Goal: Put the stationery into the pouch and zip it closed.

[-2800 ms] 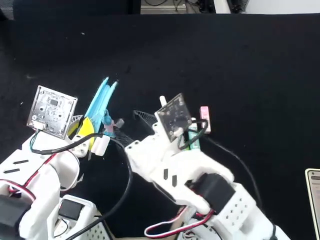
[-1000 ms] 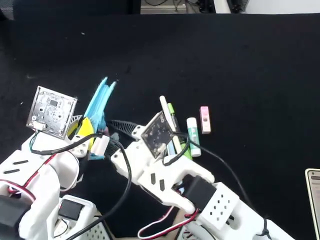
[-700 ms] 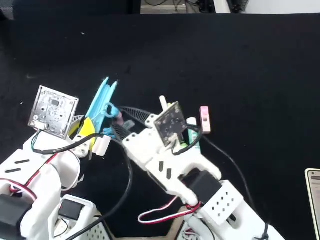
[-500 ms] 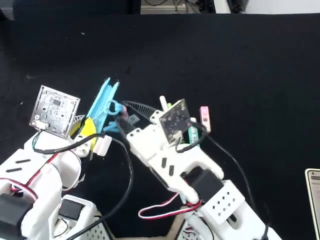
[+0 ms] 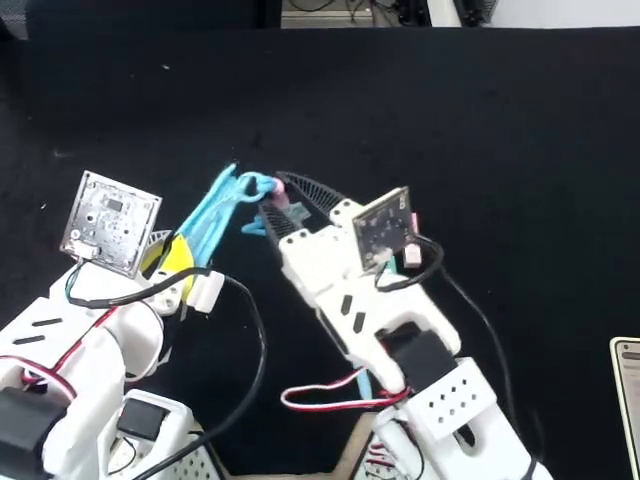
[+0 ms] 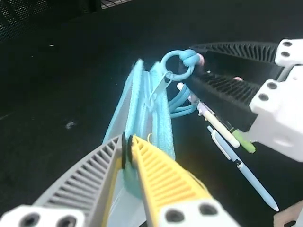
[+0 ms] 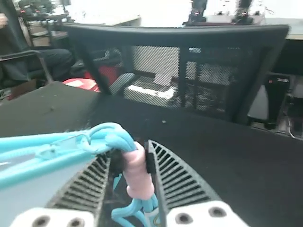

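The left gripper [image 6: 127,142] is clamped on the near end of the light-blue pouch [image 5: 208,215]. This anchors the pouch, which runs toward one o'clock over the black table [image 5: 480,130]. At that far end the right gripper [image 7: 128,158] pinches the pink charm [image 7: 138,175] by the zipper pull ring [image 6: 177,64], probably to work the zip against that anchor. A white pen [image 6: 215,124], green marker [image 6: 244,142] and blue pen [image 6: 241,170] lie outside, just beside the pouch.

The tabletop [image 5: 500,130] is plain black cloth. Behind it sits a mesh office chair [image 7: 199,90]. Some white thing [image 5: 628,380] pokes in at the edge.
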Controlling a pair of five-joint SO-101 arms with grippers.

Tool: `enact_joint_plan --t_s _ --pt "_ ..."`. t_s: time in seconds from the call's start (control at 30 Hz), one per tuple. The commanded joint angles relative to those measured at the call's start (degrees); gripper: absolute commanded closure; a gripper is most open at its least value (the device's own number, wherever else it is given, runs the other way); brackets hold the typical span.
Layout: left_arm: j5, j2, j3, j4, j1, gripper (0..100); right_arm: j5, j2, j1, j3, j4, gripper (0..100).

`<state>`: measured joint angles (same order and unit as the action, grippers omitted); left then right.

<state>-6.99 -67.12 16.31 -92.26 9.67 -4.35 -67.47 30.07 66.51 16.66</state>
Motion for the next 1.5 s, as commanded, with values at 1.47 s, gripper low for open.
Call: enact_joint_plan --t_s 1.47 --pt "4.1 -7.6 6.6 7.2 -0.7 77 0.6 -9.1 -3.1 -2.7 9.0 98.8"
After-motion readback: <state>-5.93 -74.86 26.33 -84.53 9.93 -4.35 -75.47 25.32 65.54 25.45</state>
